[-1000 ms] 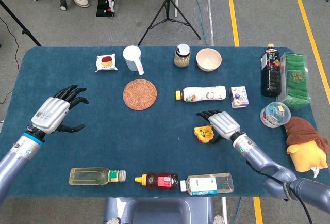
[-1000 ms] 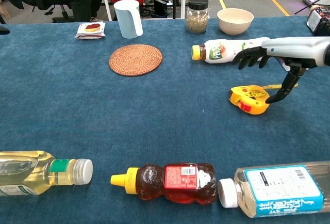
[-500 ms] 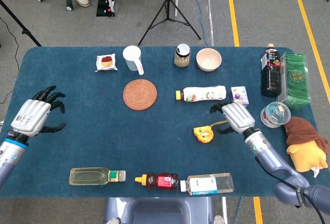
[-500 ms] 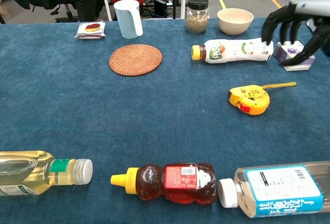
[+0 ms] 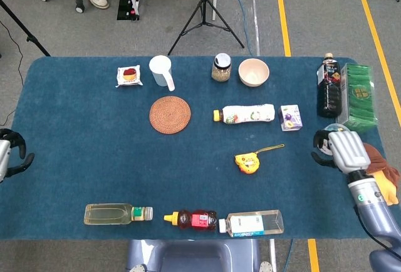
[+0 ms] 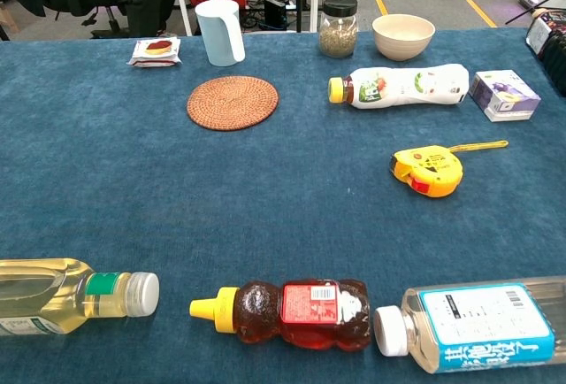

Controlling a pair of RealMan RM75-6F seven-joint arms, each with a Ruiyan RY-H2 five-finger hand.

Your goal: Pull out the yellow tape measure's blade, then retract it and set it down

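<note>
Left hand (image 5: pixel 6 156) cut off by head view's left edge; grasp unclear.

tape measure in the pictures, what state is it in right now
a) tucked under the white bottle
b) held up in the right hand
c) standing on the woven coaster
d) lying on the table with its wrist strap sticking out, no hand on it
d: the yellow tape measure lies on the blue table with its wrist strap out toward the right, and the right hand is off at the table's right edge, apart from it.
</note>
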